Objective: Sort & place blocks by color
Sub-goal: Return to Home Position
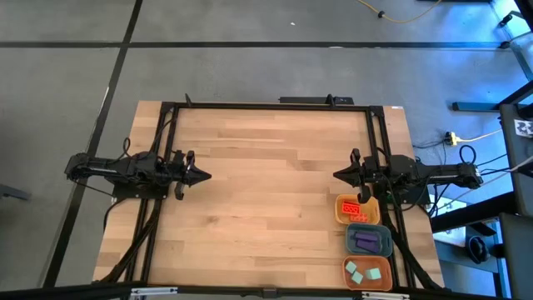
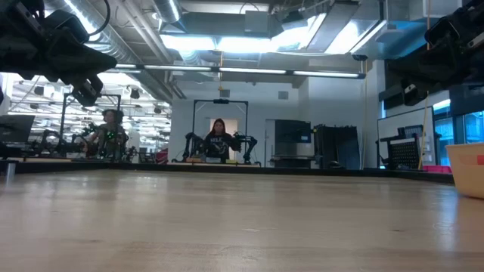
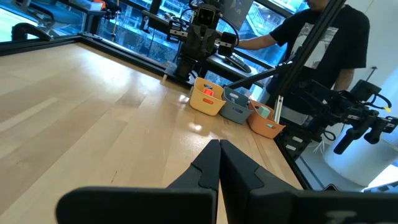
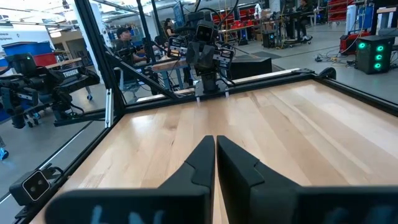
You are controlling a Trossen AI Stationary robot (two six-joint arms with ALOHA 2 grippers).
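Observation:
The blocks lie in three trays by the table's right near corner. Orange-red blocks [image 1: 352, 207] sit in the yellow tray [image 1: 341, 218], purple blocks [image 1: 366, 241] in the blue-grey tray [image 1: 386, 247], and teal blocks [image 1: 363, 272] in the orange tray [image 1: 386, 282]. My left gripper [image 1: 201, 176] hangs shut over the table's left side, far from the trays. My right gripper [image 1: 337, 175] is shut just beyond the yellow tray, above the wood. The left wrist view shows the three trays [image 3: 235, 107] in a row past my shut fingers [image 3: 219, 149]. Neither gripper holds anything.
Bare wooden tabletop [image 1: 266, 192] spreads between the two arms. A black frame [image 1: 266, 105] runs along the table's far edge and sides. A person [image 3: 329, 37] stands beyond the table's right side, past the trays. More people are in the room behind [image 2: 219, 140].

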